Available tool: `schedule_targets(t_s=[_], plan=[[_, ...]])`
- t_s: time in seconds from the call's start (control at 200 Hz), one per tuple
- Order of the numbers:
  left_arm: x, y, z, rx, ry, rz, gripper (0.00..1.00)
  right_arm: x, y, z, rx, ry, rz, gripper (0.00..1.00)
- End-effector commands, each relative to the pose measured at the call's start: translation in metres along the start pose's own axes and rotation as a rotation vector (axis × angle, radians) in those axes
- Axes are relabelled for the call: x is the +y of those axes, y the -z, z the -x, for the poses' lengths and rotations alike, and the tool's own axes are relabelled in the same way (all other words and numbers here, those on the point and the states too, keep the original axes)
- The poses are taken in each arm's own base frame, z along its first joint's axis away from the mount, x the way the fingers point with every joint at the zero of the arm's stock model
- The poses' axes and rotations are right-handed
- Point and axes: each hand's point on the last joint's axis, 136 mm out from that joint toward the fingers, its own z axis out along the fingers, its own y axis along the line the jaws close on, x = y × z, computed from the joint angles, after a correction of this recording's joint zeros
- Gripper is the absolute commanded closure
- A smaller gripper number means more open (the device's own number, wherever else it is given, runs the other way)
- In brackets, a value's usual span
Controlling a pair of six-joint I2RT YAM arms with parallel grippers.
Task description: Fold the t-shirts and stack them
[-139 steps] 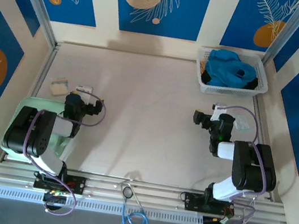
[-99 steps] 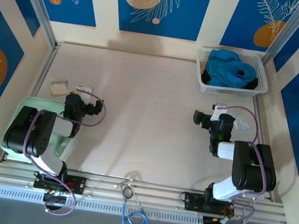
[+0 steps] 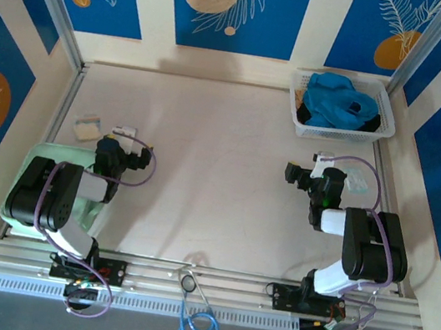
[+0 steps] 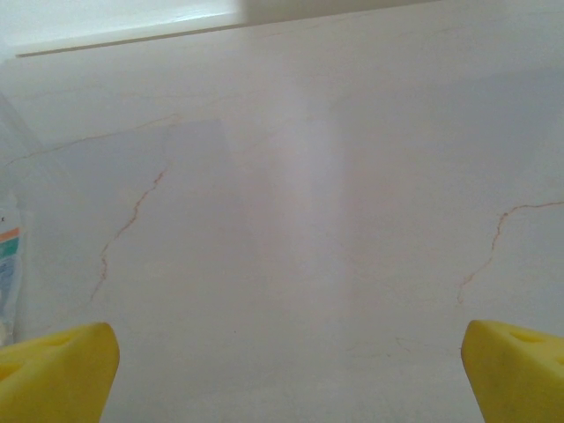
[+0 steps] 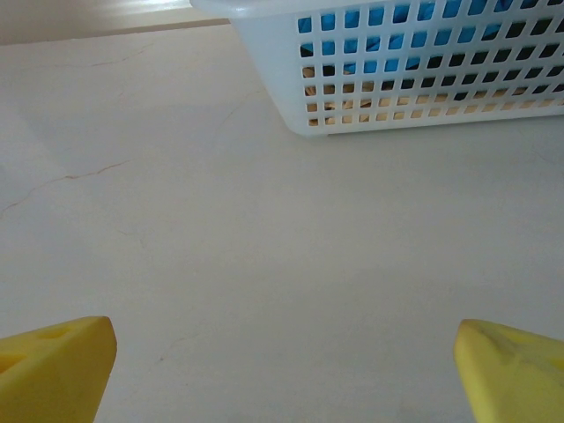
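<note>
Both t-shirts lie bundled in the white mesh basket (image 3: 341, 134) at the far right corner of the table (image 3: 207, 146). The teal-blue t-shirt (image 3: 335, 100) is heaped on top, and the black t-shirt (image 3: 372, 121) peeks out at the basket's edges (too little of it shows to make out any mark).

The left gripper (image 4: 282, 374) sits low over bare tabletop with its jaws spread wide. Its yellow fingertips (image 4: 57, 374) stand at opposite lower corners of the wrist view with nothing between them. From above, the left arm is folded back near its base, partly over the pale green pad (image 3: 28, 164), with one small packet (image 3: 88, 128) just beyond it.

The right gripper (image 5: 282, 374) is likewise wide apart and empty, its fingertips (image 5: 515, 370) framing plain table. It faces the basket, well short of it. Through the mesh wall, the right wrist view shows blue cloth above and dark cloth below. From above, the right arm is also tucked close to its base.
</note>
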Motion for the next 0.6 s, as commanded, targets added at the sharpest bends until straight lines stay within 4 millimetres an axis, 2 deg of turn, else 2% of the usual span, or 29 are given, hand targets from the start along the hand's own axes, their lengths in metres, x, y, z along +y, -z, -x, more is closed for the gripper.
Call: schedule_targets(t_s=[0.0, 0.4, 0.52, 0.595], plan=[[0.003, -0.001, 0.012, -0.039, 0.009, 0.004, 0.01, 0.004, 0.001, 0.013, -0.040, -0.002, 0.021, 0.01], [0.004, 0.000, 0.013, -0.041, 0.008, 0.013, 0.01, 0.005, 0.001, 0.014, -0.043, -0.001, 0.023, 0.01], [0.014, 0.013, 0.028, -0.046, 0.010, 0.092, 0.01, 0.001, 0.011, 0.040, -0.004, -0.021, -0.045, 0.03], [0.020, 0.028, 0.049, -0.027, 0.016, 0.147, 0.01, -0.009, 0.023, 0.061, 0.054, -0.092, -0.110, 0.03]])
